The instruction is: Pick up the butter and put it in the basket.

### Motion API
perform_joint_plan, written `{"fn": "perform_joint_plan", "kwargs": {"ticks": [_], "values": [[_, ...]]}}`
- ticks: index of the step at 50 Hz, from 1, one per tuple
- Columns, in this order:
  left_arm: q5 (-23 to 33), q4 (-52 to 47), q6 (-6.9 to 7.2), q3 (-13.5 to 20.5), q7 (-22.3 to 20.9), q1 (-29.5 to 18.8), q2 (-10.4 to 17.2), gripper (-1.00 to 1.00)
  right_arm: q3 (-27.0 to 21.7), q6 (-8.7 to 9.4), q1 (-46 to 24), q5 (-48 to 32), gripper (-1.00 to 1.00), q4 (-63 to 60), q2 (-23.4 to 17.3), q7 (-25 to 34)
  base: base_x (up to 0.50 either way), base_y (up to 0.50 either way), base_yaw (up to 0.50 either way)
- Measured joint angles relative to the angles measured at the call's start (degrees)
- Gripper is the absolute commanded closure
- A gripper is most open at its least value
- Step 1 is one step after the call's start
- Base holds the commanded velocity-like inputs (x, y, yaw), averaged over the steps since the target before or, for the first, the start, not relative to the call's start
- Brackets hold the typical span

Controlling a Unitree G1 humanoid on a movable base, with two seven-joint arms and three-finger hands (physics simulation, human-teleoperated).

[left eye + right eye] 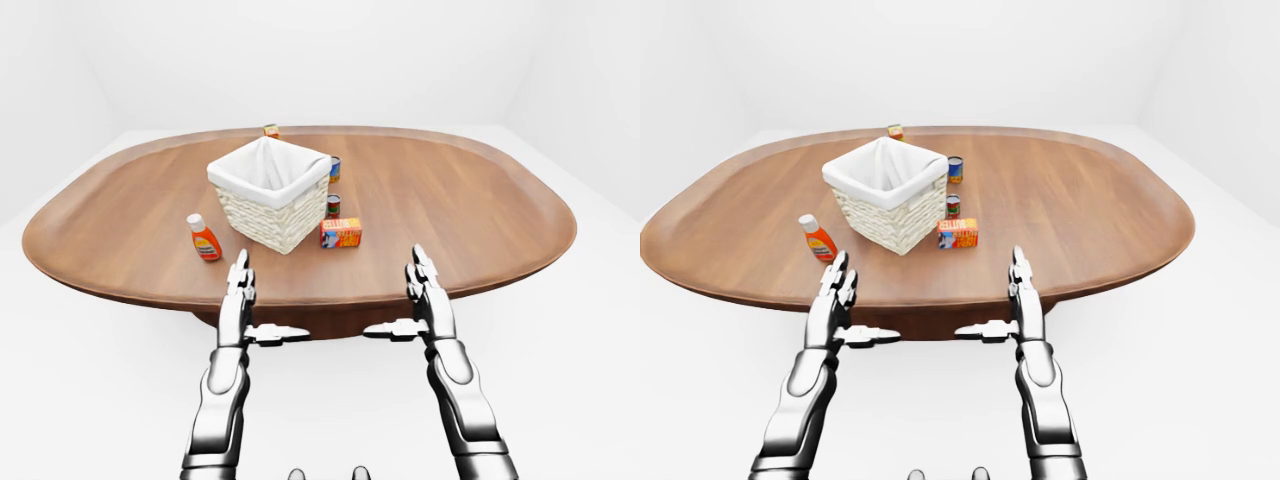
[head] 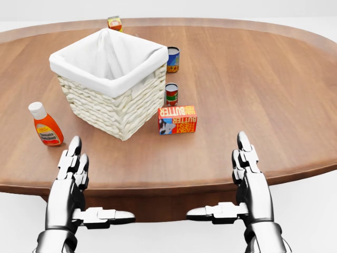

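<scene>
Step in hand: the approach, as I judge it; nothing is grasped and the small orange-and-blue butter box (image 2: pixel 177 119) sits untouched.
Butter: lying on the oval brown wooden surface (image 2: pixel 274 89), just beside the lower right corner of the basket in the head view, apart from both hands.
Basket: square white woven wicker basket with a white cloth liner (image 2: pixel 109 81), standing upright at the left of centre, nothing visible inside it.
Left hand (image 2: pixel 73 182): fingers straight and spread, thumb pointing inward, holding nothing, at the near edge of the surface.
Right hand (image 2: pixel 247 179): the same, fingers extended, empty, below and to the right of the butter.
Next move: probably the right hand reaching up-left to the box, closing round it, then lifting it over the basket rim.
Writing: "FARM BUTTER" reads upside down on the box.
Other labels: the orange sauce bottle with a white cap (image 2: pixel 46 125), the two small tins (image 2: pixel 171 94) and the far small carton (image 2: pixel 114 23) carry print too small to read.
</scene>
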Motion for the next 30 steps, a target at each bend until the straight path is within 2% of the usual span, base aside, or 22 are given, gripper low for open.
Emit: {"fn": "perform_joint_plan", "kwargs": {"ticks": [11, 16, 19, 21, 30], "values": [[-1.66, -0.97, 0.24, 1.1, -0.79, 0.62, 0.33, -1.0, -1.05, 1.24, -0.18, 0.89, -1.0, -0.99, -0.49, 1.07, 0.0, 0.0, 0.0], [-1.87, -3.05, 2.04, 1.68, -0.88, 0.68, 0.68, -1.0, -1.19, 2.97, -0.45, 1.39, -1.0, -2.74, -0.52, 1.19, 0.0, 0.0, 0.0], [-2.17, -4.92, 3.74, 2.3, -0.73, 0.59, 0.88, -1.0, -1.21, 4.56, -0.61, 1.74, -1.0, -4.38, -0.55, 1.26, 0.0, 0.0, 0.0], [-2.45, -6.49, 5.15, 2.83, -0.65, 0.44, 1.11, -1.0, -1.25, 4.84, -0.82, 2.1, -1.0, -5.88, -0.55, 1.26, 0.0, 0.0, 0.0], [-4.04, -12.38, 5.15, 5.21, -0.41, -1.03, 2.12, -1.0, -1.79, 4.84, -2.83, 4.13, -1.0, -12.91, -0.75, 0.65, 0.0, 0.0, 0.0]]}}
